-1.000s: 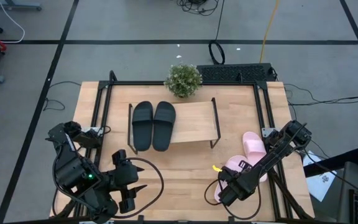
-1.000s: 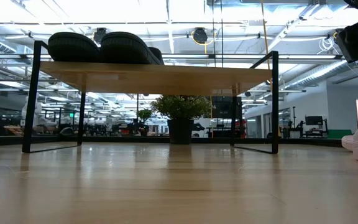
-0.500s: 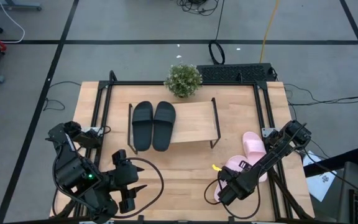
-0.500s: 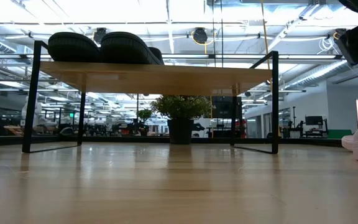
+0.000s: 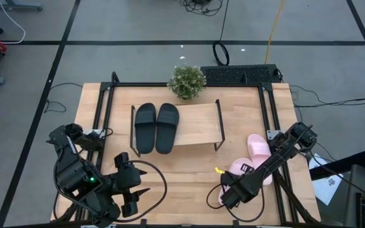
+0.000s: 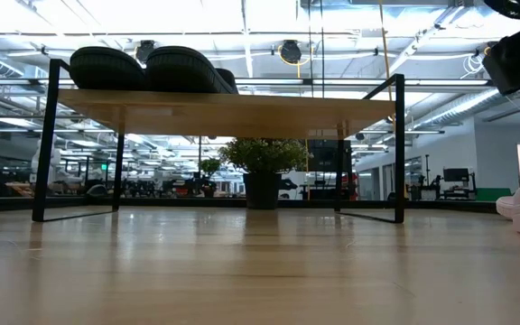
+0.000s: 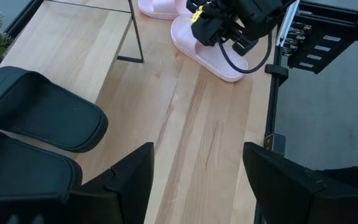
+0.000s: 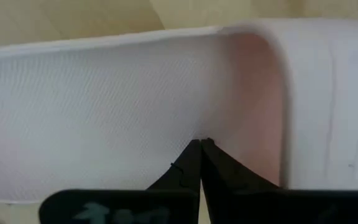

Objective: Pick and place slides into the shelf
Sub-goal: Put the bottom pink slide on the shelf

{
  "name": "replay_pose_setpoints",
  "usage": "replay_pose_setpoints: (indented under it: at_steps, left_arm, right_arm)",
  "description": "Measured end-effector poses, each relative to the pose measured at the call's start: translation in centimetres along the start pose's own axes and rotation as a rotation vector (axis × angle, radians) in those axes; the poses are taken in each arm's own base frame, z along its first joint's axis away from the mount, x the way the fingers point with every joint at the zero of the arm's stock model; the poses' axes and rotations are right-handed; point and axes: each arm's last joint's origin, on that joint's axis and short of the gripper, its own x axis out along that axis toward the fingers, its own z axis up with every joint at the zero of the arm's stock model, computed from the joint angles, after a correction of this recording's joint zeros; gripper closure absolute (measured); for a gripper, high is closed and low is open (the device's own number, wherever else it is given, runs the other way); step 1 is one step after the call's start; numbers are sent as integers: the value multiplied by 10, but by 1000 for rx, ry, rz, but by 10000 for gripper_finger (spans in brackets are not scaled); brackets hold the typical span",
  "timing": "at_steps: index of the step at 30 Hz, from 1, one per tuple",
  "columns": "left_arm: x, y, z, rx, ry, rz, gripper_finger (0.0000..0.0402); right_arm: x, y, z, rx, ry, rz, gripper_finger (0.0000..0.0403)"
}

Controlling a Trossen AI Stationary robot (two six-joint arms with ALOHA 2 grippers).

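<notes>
Two black slides (image 5: 156, 128) already sit side by side on the shelf (image 5: 198, 125), filling its left half, so we judge the task about half done, with the pink pair remaining. Over the last second little has changed: our right gripper (image 5: 225, 197) has crept slightly along the desk (image 5: 182, 174) at the near pink slide (image 5: 241, 171), and in the low view the right arm has shifted a touch at the picture's upper right. The slides themselves have not moved. We read this as the grasp on the first pink slide being lined up rather than made yet.

Our right gripper has its fingers (image 8: 199, 163) pinched fully together, their tips over the footbed, short of the pale strap of that slide, which fills the right wrist view. The strap is not caught between them; the tips meet above the footbed. The slide lies directly ahead of the gripper, close to it, and the second pink slide (image 5: 257, 147) lies just beyond, farther along the right arm. The shelf's free half stands well off, ahead and toward the desk's middle.

Our left gripper (image 5: 137, 192) waits at the near left of the desk, its fingers (image 7: 129, 180) spread wide and empty, with the black slides ahead of it.
</notes>
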Motion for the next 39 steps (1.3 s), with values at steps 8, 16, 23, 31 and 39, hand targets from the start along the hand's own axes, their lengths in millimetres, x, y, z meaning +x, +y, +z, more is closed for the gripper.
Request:
replay_pose_setpoints:
  at_steps: [8, 16, 23, 31, 39]
  left_arm:
    - [0, 0, 0, 1, 0, 0, 158]
    - [0, 0, 0, 7, 0, 1, 158]
    - [0, 0, 0, 7, 1, 1, 158]
    - [0, 0, 0, 26, 1, 1, 158]
    - [0, 0, 0, 32, 1, 1, 158]
  right_arm:
    - [-2, 0, 0, -4, -7, 11, 403]
    - [-16, 4, 6, -13, -86, 149, 394]
    - [-21, 7, 15, -26, -116, 230, 331]
    - [-26, 5, 18, -37, -39, 300, 271]
    - [-58, -11, 13, -10, -71, 398, 283]
